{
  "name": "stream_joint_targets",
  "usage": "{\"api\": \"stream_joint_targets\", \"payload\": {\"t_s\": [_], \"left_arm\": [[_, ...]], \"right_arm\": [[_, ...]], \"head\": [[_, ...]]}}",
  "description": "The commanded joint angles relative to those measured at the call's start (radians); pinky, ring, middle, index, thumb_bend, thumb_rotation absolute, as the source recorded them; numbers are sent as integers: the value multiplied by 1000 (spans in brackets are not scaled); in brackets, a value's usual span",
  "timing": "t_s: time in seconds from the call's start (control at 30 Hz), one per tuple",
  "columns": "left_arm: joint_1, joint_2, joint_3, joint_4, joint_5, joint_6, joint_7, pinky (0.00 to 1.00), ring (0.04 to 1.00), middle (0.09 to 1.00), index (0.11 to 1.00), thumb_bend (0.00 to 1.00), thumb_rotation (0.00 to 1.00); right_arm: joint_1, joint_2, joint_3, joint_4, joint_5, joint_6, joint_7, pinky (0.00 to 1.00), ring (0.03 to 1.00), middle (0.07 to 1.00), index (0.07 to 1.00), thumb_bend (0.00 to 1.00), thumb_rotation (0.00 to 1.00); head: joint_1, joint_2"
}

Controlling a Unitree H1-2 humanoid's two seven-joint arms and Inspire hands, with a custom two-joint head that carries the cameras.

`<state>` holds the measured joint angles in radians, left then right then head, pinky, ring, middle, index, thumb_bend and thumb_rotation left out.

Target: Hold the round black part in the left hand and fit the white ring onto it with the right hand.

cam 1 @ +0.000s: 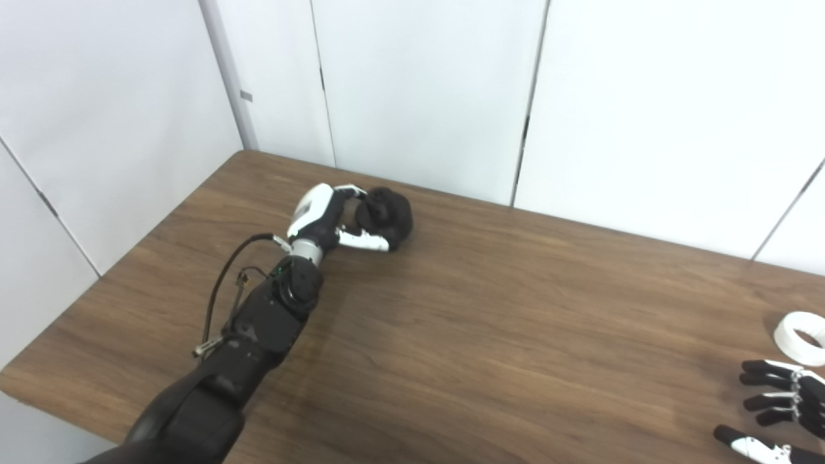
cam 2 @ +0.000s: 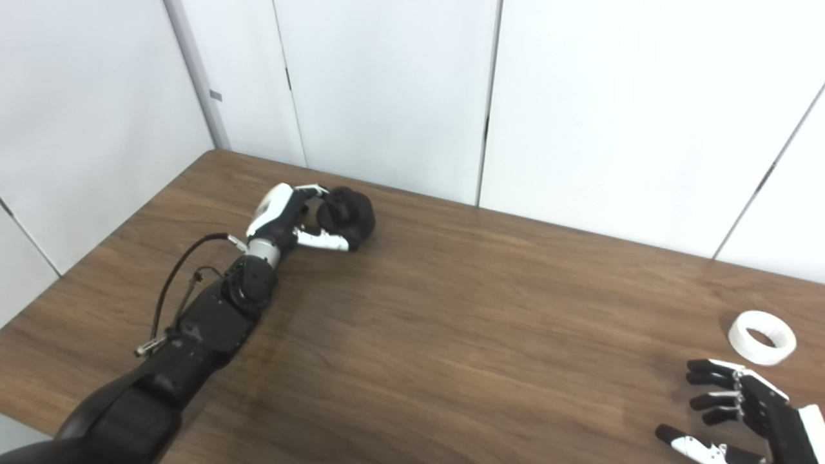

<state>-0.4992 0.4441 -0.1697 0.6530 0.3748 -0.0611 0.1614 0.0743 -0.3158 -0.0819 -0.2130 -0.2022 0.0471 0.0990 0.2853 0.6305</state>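
In the left eye view, the black part (cam 1: 385, 217) is seen at the far left of the table (cam 1: 490, 309), wrapped by the left hand (cam 1: 335, 222), whose fingers and thumb are closed around it. Whether it is lifted cannot be told. At the near right, the white ring (cam 1: 801, 337) is cut by the frame.

In the right eye view, the ring is shown whole, lying flat, just beyond the right hand (cam 2: 741, 406), which is spread open and holds nothing. The ring is judged light, stiff and smooth; its outer rim is best pinched from opposite sides.
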Motion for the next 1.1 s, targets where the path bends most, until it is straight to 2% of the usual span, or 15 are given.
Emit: {"api": "stream_joint_targets", "payload": {"t_s": [0.0,0.1,0.33,0.53,0.73,1.07], "left_arm": [[-4,-6,-32,-27,11,-12,-74,819,935,892,489,523,70],[11,-1,-74,-67,40,0,-120,858,952,898,490,523,71],[47,-14,-147,-120,87,-35,-167,897,958,900,489,523,71],[78,-24,-209,-168,108,-74,-210,995,994,921,489,523,71],[102,-38,-252,-212,122,-88,-237,1000,1000,938,490,522,73],[144,-68,-335,-348,144,-74,-294,1000,1000,958,490,522,74]], "right_arm": [[-29,-15,-9,-33,8,-24,-5,477,555,664,669,678,24],[-31,-13,-9,-32,5,-24,-8,480,555,662,666,678,16],[-30,-7,-7,-43,4,-13,-8,481,556,658,663,677,23],[-29,-2,-6,-60,-7,16,-11,478,554,656,669,672,17],[-31,1,-2,-59,-7,6,-13,477,554,655,667,679,12],[-34,3,3,-51,-17,-26,-21,460,541,652,663,685,42]], "head": [[0,1],[1,3],[-10,10],[-22,16],[-41,20],[-66,28]]}}
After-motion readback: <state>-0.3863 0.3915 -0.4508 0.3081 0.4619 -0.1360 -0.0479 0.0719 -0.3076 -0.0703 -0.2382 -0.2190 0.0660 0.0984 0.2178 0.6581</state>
